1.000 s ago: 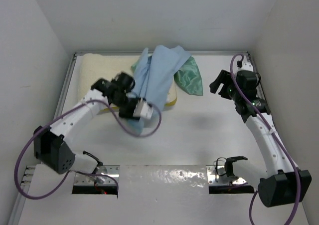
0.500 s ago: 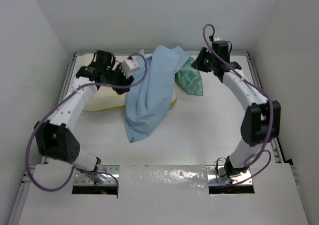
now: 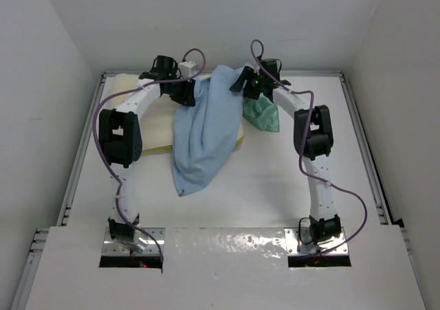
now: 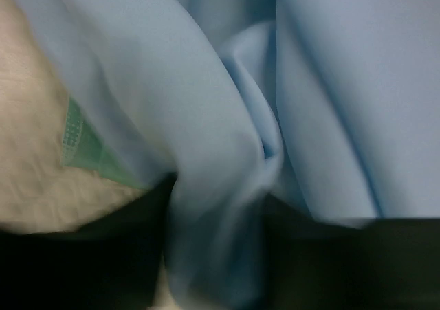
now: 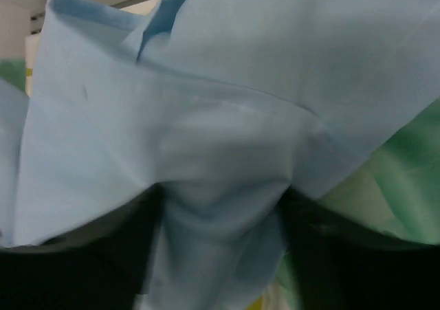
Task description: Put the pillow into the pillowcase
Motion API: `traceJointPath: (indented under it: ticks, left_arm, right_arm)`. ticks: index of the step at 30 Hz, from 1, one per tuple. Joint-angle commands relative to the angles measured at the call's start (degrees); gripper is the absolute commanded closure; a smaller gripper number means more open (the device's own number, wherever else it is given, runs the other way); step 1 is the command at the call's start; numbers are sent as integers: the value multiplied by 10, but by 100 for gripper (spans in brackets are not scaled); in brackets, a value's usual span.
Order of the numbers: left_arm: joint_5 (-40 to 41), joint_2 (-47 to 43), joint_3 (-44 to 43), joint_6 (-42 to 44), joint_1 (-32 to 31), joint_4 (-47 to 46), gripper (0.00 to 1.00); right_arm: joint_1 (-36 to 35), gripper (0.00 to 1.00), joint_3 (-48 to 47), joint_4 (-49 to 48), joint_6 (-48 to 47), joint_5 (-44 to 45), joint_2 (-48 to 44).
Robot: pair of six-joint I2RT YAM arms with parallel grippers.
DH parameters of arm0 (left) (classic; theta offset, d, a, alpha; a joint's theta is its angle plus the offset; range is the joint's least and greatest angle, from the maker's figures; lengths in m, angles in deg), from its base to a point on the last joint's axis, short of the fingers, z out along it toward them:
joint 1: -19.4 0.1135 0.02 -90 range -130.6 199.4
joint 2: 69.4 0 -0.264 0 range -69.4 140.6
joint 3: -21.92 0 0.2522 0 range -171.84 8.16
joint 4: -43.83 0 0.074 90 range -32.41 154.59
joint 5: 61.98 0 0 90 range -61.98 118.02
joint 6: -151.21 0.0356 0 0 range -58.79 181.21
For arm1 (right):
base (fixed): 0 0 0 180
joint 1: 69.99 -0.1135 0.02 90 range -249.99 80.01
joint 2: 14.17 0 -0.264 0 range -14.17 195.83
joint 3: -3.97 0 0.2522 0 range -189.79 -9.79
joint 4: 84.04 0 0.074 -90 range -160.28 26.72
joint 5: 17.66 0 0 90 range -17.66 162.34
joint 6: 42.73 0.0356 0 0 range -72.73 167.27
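The pillowcase [image 3: 206,128] lies light-blue side out in a long heap over the right end of the cream pillow [image 3: 137,111], with a teal part [image 3: 265,111] at its right. Both arms reach to the far end. My left gripper [image 3: 192,93] is at the heap's upper left and my right gripper [image 3: 240,83] at its top right. In the left wrist view [image 4: 216,214] a blue fold is bunched between the dark fingers [image 4: 82,269], with the pillow [image 4: 27,152] beside it. In the right wrist view [image 5: 220,207] blue cloth fills the gap between the fingers [image 5: 69,269], hiding the tips.
White walls close in the table on three sides. Metal rails [image 3: 86,138] run along its left and right edges. A white shelf [image 3: 227,269] with two cut-outs holds the arm bases at the near edge.
Both arms have swung from the table's sides to the far end and closed in on the top of the pillowcase heap. The cloth itself has hardly moved in the last half second.
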Motion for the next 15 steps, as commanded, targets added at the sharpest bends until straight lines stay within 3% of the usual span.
traceJointPath:
  ticks: [1,3,4,8,9,12,15]
  left_arm:
    - [-2,-8,-32,-17,0,-25,77]
    - [-2,-21,-29,-9,0,-28,100]
    - [0,-33,-29,-6,5,-33,100]
    - [3,-65,-74,1,30,-10,100]
    - [5,-72,-84,7,46,2,100]
    - [25,-124,-74,94,57,67,100]
    - [8,-210,13,237,48,122,100]
  right_arm:
    - [-6,41,0,-46,44,-34,4]
    - [-6,72,24,-63,49,-33,-14]
    - [-5,100,48,-65,47,-23,-25]
    - [21,100,141,-59,34,43,-112]
    - [44,100,209,-63,36,66,-170]
    - [87,100,364,-71,3,109,-307]
    - [98,100,448,-49,-88,156,-411]
